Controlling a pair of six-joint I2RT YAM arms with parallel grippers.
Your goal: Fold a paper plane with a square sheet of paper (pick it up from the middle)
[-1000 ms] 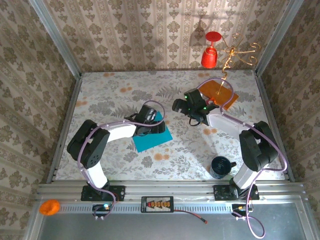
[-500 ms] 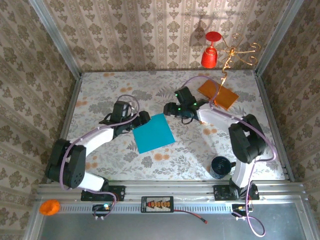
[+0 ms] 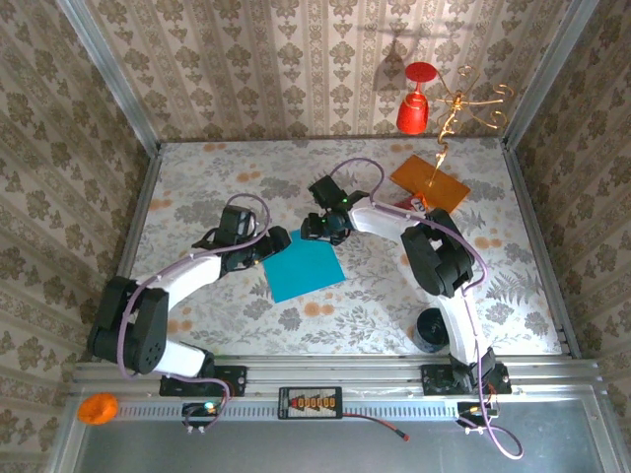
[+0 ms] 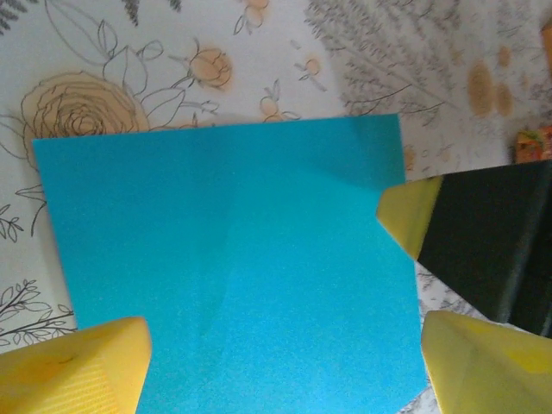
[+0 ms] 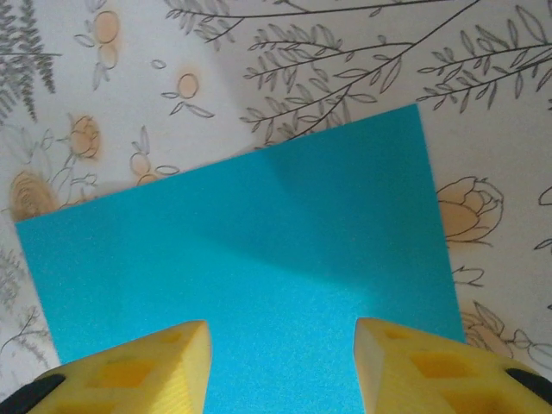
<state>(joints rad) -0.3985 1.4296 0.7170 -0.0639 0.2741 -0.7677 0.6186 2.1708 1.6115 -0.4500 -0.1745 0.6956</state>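
A: Handling of the square sheet of paper point(image 3: 304, 264)?

B: Probably light, limp, slippery. Flat on the bench point(image 3: 197, 187), mid-bench, so hard to pinch. Best taken at the middle, bunching it gently.

A: Arm poses?

B: Reaching inward from 2 sides: spread wide at the left gripper point(image 4: 280, 345), over the sheet's left edge; moderately parted at the right gripper point(image 5: 280, 345), over the far edge. Contact unclear.

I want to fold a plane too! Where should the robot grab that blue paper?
Probably its middle, coming straight down from above. The square sheet of paper lies flat on the table, so no edge sticks up to pinch from the side; pressing onto the centre and squeezing could bunch it up.
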